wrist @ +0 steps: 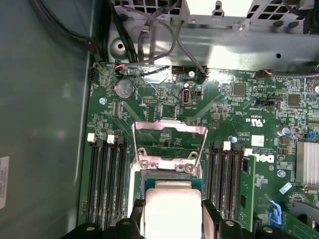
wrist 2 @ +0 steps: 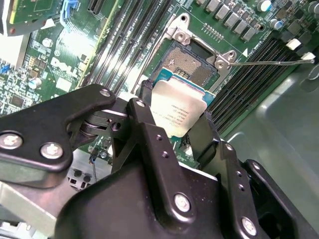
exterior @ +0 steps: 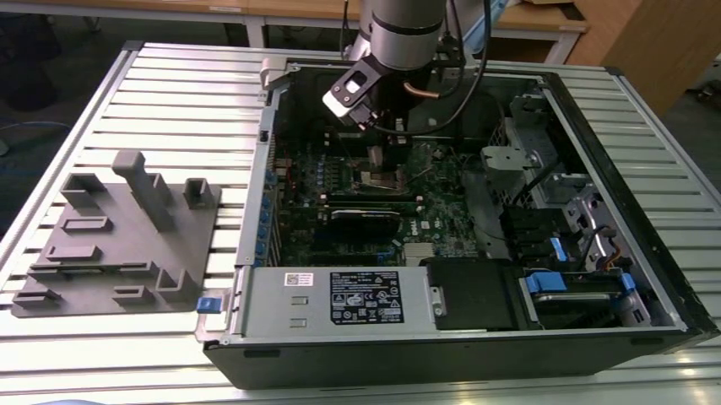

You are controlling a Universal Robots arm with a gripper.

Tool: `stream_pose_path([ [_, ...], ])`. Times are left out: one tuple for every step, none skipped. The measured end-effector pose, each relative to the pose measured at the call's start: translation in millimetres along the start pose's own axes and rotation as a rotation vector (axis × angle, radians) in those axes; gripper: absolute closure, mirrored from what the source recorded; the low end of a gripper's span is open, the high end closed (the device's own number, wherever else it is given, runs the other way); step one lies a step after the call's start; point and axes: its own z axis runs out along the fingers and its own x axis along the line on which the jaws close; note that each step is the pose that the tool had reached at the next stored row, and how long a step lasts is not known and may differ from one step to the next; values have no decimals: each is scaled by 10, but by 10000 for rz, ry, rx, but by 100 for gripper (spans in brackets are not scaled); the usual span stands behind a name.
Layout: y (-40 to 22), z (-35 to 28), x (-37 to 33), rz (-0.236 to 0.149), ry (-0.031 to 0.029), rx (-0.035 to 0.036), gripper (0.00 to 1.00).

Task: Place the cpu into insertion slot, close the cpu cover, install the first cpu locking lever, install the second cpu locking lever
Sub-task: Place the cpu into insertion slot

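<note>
Holding the cpu (wrist 2: 179, 112) by two opposite edges, the end effector (wrist 2: 175, 113) is clamped on the chip, one black finger on each side, as both wrist views show; the arm (exterior: 389, 42) reaches down into the open computer case (exterior: 631, 135) that lies on the slatted counter (exterior: 169, 84). The chip hangs with its silver-grey top up, just beside and partly over the near edge of the insertion slot (wrist 2: 187, 62), whose dark centre lies largely uncovered on the green motherboard (wrist: 224, 99); it looks raised and offset rather than seated, though the exact gap cannot be told. In the first wrist view the cpu cover (wrist: 169, 129) stands swung back from the socket, its square window framing bare board behind. A thin metal locking lever (wrist 2: 269, 62) juts out sideways from one corner of the socket, apparently released; a second lever cannot be made out with certainty. Judged from this arrangement, the work is in its first step: the chip is brought to the socket but not yet placed, and the cover and both levers remain to be closed.
</note>
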Motion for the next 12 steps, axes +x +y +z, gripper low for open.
stream_pose_path([
  [-3,12,0,48,-2,-8,46],
  [-8,24,0,94,-5,-19,46],
  [-15,33,0,124,-6,-31,46],
  [-29,42,0,143,-6,-46,46],
  [-44,48,0,148,-1,-58,46],
  [-55,57,1,150,7,-69,46],
  [-63,68,1,152,9,-80,46],
  [-72,81,1,153,9,-93,46],
  [-91,112,1,151,8,-128,46],
  [-105,173,1,150,4,-230,46],
  [-105,190,0,148,5,-241,46],
  [-104,203,0,147,5,-241,46],
])
